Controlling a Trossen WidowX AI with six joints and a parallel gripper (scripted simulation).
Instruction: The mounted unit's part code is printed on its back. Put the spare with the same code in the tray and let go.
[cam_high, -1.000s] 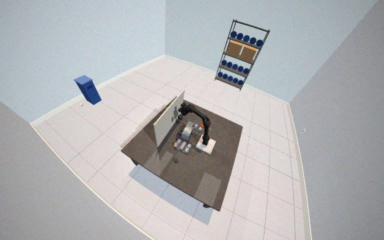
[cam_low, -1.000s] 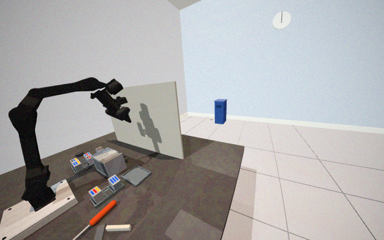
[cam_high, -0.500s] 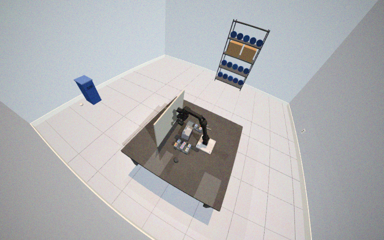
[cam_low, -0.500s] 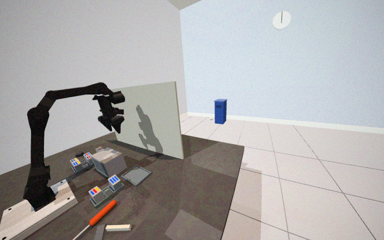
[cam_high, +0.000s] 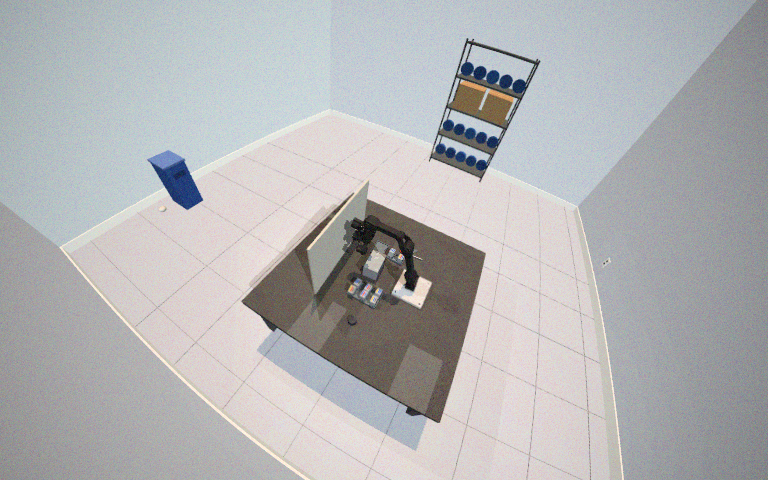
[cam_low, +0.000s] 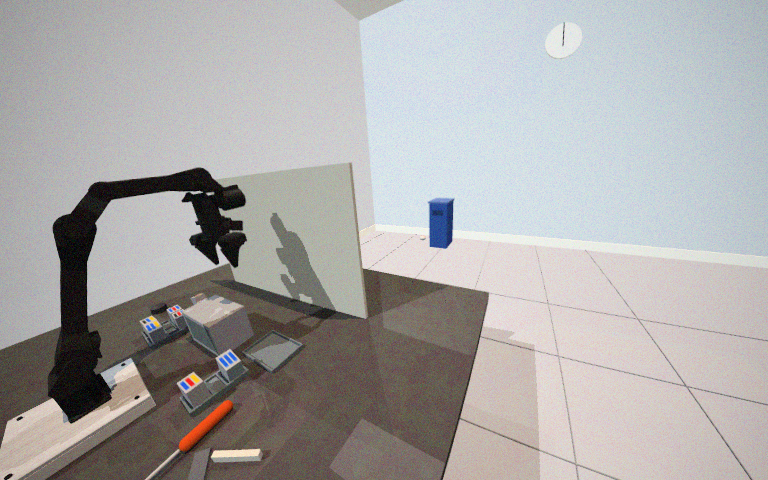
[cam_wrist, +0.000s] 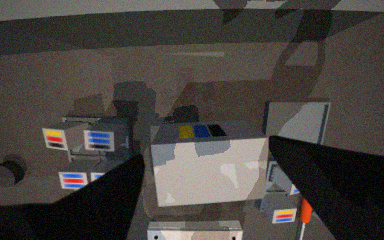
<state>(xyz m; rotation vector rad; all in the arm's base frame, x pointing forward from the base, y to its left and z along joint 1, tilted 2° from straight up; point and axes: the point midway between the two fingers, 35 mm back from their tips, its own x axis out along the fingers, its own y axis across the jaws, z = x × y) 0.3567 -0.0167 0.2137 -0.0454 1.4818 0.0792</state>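
The mounted unit, a large pale grey box (cam_high: 374, 264) (cam_low: 223, 322) (cam_wrist: 210, 175), stands mid-table. On its back face the wrist view shows yellow, blue and black bars (cam_wrist: 201, 131). My gripper (cam_low: 227, 266) (cam_wrist: 206, 151) is open and empty, high above and beyond the box, pointing down. The flat grey tray (cam_low: 274, 352) (cam_wrist: 295, 120) shows nothing in it. Spares in the wrist view's left rack include a yellow-red-black one (cam_wrist: 55, 138), a blue-blue-black one (cam_wrist: 99, 141) and a blue-red-blue one (cam_wrist: 73, 180); another is partly hidden by a finger. The other rack holds a yellow-red-blue spare (cam_low: 189, 383) and an all-blue-barred one (cam_low: 229, 362).
An upright pale panel (cam_high: 339, 237) (cam_low: 300, 237) stands behind the box, with the arm's shadow on it. An orange-handled screwdriver (cam_low: 206, 425) and a cream block (cam_low: 236, 455) lie near the second rack. A dark round object (cam_high: 351, 320) lies beyond the other rack.
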